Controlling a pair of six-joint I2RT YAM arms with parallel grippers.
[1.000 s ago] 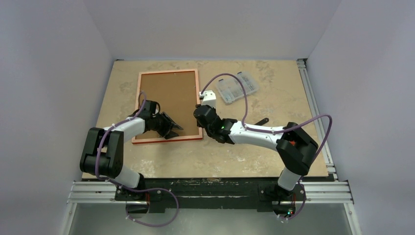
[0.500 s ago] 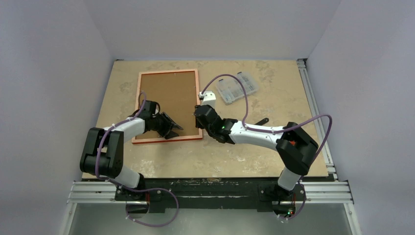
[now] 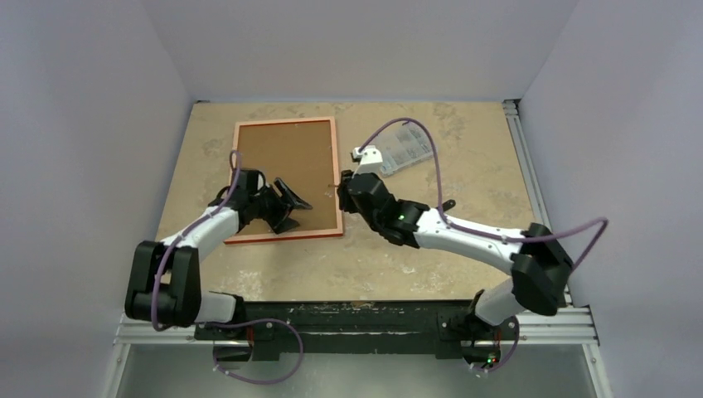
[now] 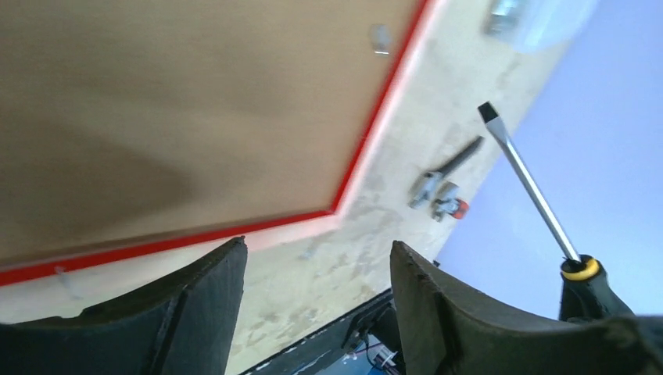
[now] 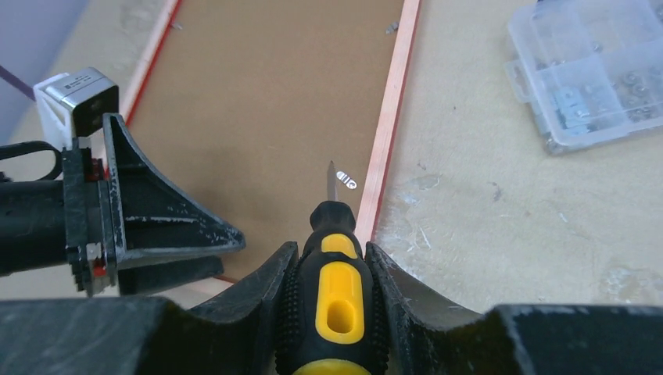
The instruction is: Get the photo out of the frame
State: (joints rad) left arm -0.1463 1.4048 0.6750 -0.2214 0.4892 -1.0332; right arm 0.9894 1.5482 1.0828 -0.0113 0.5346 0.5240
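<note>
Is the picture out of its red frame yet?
Not out yet. Done: the frame lies face down with the photo in it, brown back up. In hand: the right gripper is shut on a screwdriver, its tip by a small metal tab at the frame's edge; the left gripper hovers open. Left: probably turn the tabs, then lift the photo out.

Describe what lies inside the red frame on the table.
A brown board fills the frame, small metal tabs at its edge. Whatever lies beneath is covered.

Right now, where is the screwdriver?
In the right wrist view, the screwdriver is clamped in the right gripper, tip beside a metal clip on the frame's right rail.
</note>
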